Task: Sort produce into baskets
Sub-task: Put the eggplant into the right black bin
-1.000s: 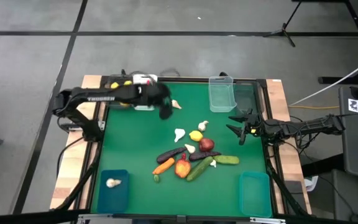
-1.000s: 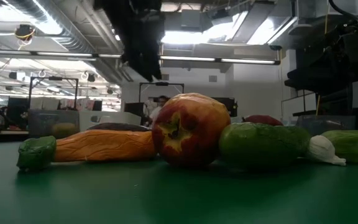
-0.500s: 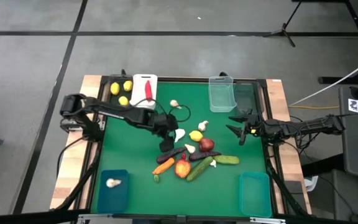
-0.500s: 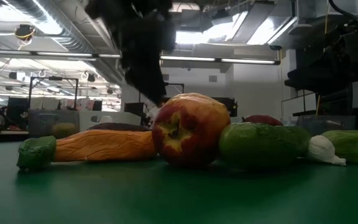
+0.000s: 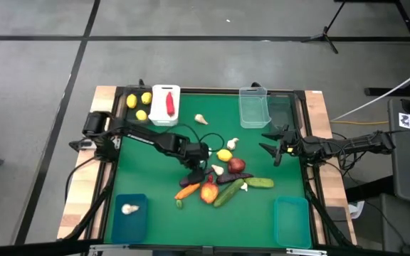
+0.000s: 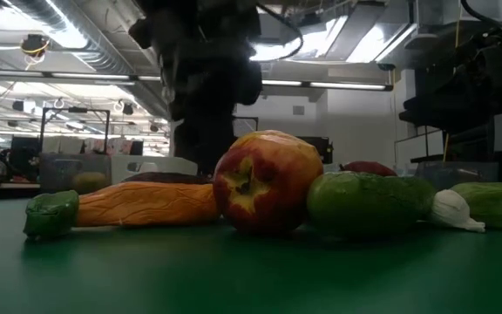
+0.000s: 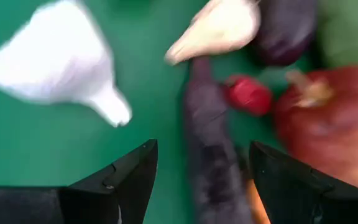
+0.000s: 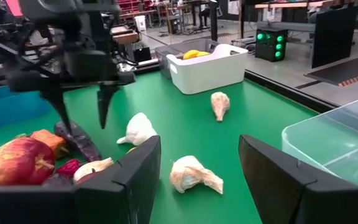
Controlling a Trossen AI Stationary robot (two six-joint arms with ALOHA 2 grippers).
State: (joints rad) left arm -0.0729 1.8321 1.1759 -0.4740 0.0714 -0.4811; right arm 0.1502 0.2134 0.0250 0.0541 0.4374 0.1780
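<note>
Change: our left gripper (image 5: 199, 161) has swung from the far white plastic bin (image 5: 166, 104) to the central pile.
Jaws: spread, empty, straddling the dark purple eggplant (image 7: 207, 140).
Right gripper (image 5: 272, 148): parked right, jaws released.
Meaning: eggplant pickup seems next.

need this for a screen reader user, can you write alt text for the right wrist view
The left end effector hangs open over a dark purple eggplant on the green table, among four white garlic bulbs. A white bin stands behind, a clear bin to one side, and the right end effector frames the foreground, open.
</note>
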